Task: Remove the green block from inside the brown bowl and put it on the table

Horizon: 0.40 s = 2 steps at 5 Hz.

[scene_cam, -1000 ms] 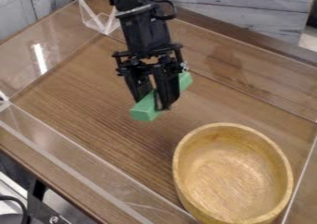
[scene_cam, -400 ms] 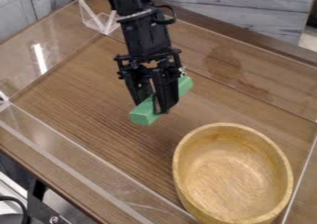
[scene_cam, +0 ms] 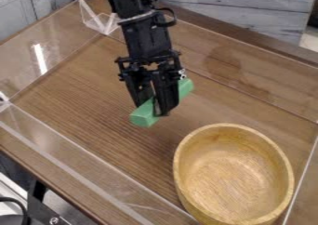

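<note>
We see the table [scene_cam: 74, 99] bounded by low clear plastic walls [scene_cam: 56, 150] along its left and near edges, with a broad stretch of bare wood grain on the left and more open board behind the arm toward the far right. The brown bowl [scene_cam: 233, 182] sits at the lower right, near the front wall, and we find nothing lying in it. Between bowl and arm there is a strip of bare board (narrow, but clear of objects). A clear plastic piece [scene_cam: 97, 22] stands at the far left beside the arm's upper links. The black arm comes down from the top, steeply tilted, and its gripper [scene_cam: 158, 105] is closed on the green block [scene_cam: 149, 112], whose lower end sits at or just above the wood; we cannot tell whether it touches.
</note>
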Tool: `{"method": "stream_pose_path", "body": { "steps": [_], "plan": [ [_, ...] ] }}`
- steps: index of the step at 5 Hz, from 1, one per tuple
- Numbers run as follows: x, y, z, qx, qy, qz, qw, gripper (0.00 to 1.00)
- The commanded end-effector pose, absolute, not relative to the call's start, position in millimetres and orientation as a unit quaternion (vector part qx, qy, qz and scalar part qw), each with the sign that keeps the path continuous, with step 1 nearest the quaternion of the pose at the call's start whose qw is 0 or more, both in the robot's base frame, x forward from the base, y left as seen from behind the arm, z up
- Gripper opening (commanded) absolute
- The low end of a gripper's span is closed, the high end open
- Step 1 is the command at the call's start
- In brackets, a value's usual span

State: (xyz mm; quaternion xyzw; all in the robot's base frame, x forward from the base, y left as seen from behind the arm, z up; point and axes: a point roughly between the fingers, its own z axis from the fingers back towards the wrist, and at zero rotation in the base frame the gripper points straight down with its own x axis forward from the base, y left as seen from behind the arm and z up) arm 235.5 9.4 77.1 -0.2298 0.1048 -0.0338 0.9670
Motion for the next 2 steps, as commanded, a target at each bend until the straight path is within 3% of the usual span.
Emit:
{"method": "stream_pose_path", "body": {
  "steps": [1,2],
  "plan": [
    [244.6,15.3,86.5,-0.227,0.078,-0.042,0.97,0.0],
    [245.8,16.5,86.5,-0.23,0.077,-0.045,0.969,0.0]
  ]
}}
